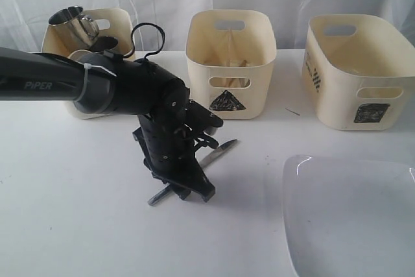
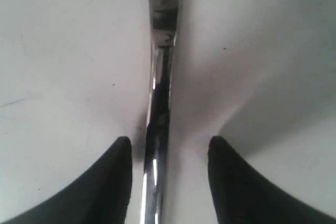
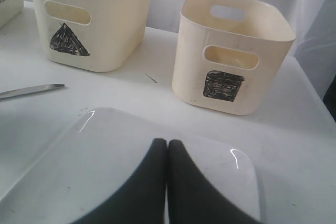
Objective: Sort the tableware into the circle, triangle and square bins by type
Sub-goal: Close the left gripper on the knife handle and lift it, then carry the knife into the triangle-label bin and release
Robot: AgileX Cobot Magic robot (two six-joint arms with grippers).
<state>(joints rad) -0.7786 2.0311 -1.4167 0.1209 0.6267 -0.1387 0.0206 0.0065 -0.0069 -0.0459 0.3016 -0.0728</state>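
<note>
Right now my left tool [image 2: 168,148] is spread, one finger on each side of the metal cutlery [image 2: 158,124] lying on the tabletop [image 1: 65,212], at seven o'clock from the triangle bin [image 1: 259,69]. My right tool [image 3: 167,148] is pressed together over the white plate [image 1: 350,218], at six o'clock from the square bin [image 1: 343,100].

Taking the exterior view from the middle of the counter [image 1: 78,225], three bins stood along the back: the left bin [image 1: 123,21] at ten o'clock, with a mug [image 1: 72,24] in it; the triangle bin [image 1: 230,63] at twelve; the square bin [image 1: 356,72] at two; the plate [image 1: 353,212] lay at four; the cutlery piece [image 1: 219,152] lay toward seven, between the fingers of the left hand [image 1: 188,191].
</note>
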